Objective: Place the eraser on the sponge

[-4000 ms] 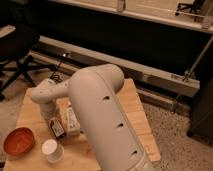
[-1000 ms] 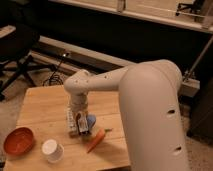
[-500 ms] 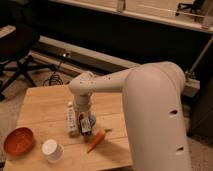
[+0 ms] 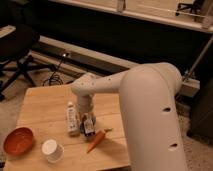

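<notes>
My gripper (image 4: 88,116) points straight down over the middle of the wooden table (image 4: 42,102), at the end of the big white arm that reaches in from the right. I cannot make out the eraser beneath it. A sliver of the blue sponge (image 4: 93,121) shows beside and under the gripper. The gripper hides most of the sponge. Whether the gripper still touches the eraser I cannot tell.
A whitish tube is just left of the gripper. An orange carrot (image 4: 95,141) lies in front of it. An orange bowl (image 4: 18,141) and a white cup (image 4: 51,150) stand at the front left. An office chair (image 4: 17,47) stands beyond the table's left side.
The arm has swung from the table's left to its middle. Over the last second the gripper has risen slightly over the sponge.
</notes>
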You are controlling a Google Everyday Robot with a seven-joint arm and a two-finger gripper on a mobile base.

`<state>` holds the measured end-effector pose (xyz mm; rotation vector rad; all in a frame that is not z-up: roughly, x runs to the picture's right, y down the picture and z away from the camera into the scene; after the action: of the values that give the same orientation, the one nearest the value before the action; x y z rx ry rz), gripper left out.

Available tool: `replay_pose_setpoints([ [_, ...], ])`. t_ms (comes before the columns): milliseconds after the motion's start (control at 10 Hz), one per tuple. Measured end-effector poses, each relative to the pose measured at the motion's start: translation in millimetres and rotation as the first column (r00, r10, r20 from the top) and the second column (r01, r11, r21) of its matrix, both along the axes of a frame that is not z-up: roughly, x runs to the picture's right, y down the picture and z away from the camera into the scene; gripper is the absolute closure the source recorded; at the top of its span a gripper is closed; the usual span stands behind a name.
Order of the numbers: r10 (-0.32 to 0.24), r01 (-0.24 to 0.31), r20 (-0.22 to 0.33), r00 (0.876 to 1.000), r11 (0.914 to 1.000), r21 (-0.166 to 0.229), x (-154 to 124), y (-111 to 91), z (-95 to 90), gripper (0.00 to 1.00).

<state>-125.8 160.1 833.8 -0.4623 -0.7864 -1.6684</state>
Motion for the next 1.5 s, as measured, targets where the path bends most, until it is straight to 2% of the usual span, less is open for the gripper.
replay_pose_setpoints([
  [100,-0.001,0.001,-0.030,1.000,1.0000,0.007,2.9,-1.6,5.0,0.63],
  [500,0.020,-0.019,-0.083,0.996,0.9998,0.010,2.6,-3.0,10.8,0.25],
  [600,0.026,-0.025,-0.086,0.996,0.9997,0.005,2.6,-2.0,11.0,0.20],
  [1500,0.023,-0.023,-0.080,0.996,0.9997,0.004,-1.3,-0.4,10.9,0.20],
])
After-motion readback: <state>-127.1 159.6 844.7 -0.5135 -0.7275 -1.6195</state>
